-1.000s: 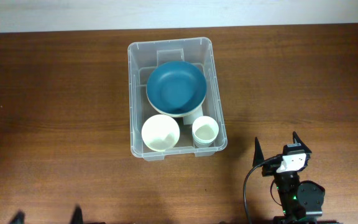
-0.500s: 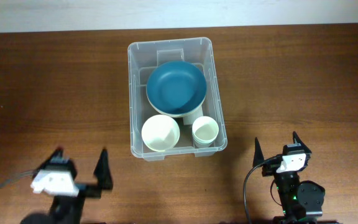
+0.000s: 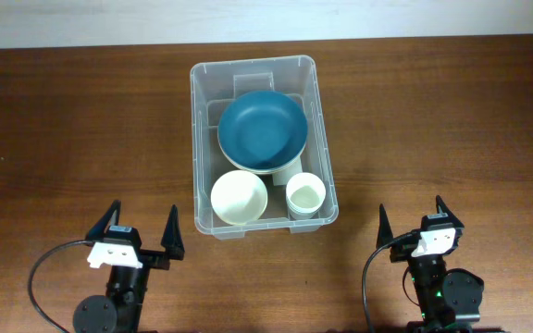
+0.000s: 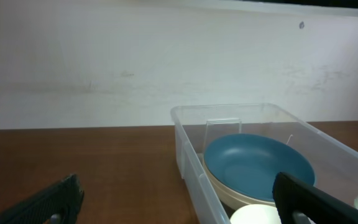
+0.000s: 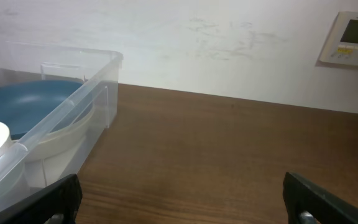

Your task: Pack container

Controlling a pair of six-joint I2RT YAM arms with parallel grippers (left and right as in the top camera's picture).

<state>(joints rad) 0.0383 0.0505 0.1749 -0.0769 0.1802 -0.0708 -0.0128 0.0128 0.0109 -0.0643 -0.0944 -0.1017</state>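
Note:
The container is a clear plastic bin in the middle of the wooden table. Inside it a blue bowl rests on a cream bowl, with a cream bowl and a white cup at its near end. My left gripper stands open near the table's front edge, left of the bin and holding nothing. My right gripper stands open to the bin's right, also holding nothing. The left wrist view shows the container and the blue bowl; the right wrist view shows the container at left.
A white wall runs behind the table's far edge. A thermostat panel hangs on that wall at the right. Bare brown tabletop lies on both sides of the bin.
The left arm has come up into view from the bottom left and moved right, now upright with its fingers spread. The right arm and the bin's contents have not moved.

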